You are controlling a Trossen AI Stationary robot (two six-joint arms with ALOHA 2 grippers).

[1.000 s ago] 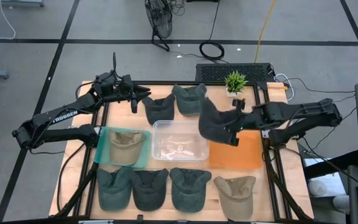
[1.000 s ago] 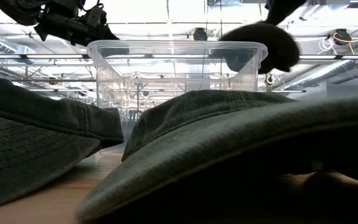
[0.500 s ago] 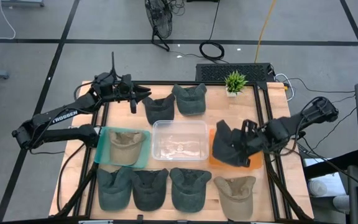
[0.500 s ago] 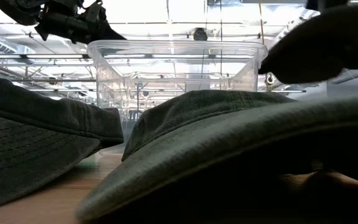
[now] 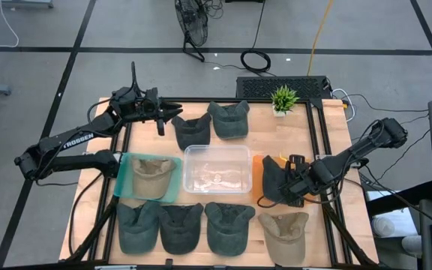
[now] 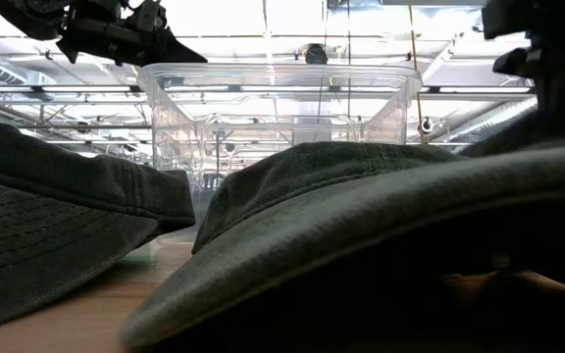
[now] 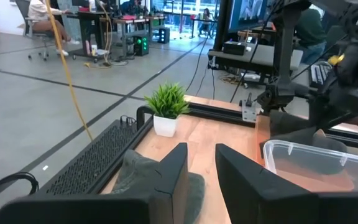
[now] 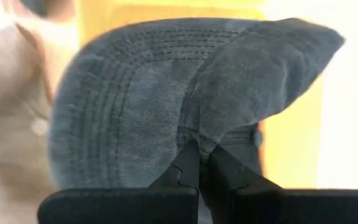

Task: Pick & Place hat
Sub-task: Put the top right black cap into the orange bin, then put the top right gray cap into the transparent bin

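A dark grey hat (image 5: 274, 180) is over the left part of the orange bin (image 5: 306, 166), and my right gripper (image 5: 286, 184) is shut on it. In the right wrist view the hat's brim (image 8: 104, 106) and crown (image 8: 260, 68) spread out beyond the fingers, with the orange bin (image 8: 291, 143) behind. My left gripper (image 5: 169, 112) hovers over the table's far left corner, pointing level toward the right. Its fingers (image 7: 174, 169) stand a little apart with nothing between them. My right gripper pinches a fold of the hat's cloth where the brim meets the crown (image 8: 199, 138) between its two fingers. The fingers come steeply from above. The hat spreads below them, low over the orange bin; whether it rests there I cannot tell.
A clear plastic bin (image 5: 216, 169) stands at the table's middle, next to the orange bin. A tan hat lies in a teal bin (image 5: 126, 178) at the left. Two dark hats (image 5: 210, 124) lie at the far side, and several hats (image 5: 201, 226) line the near edge. A potted plant (image 5: 283, 97) stands far right.
My right gripper has carried the dark hat from high beside the bin's far right corner toward the table's near edge and down. It has also tipped to point more steeply down. The hat now sits low over the orange bin.
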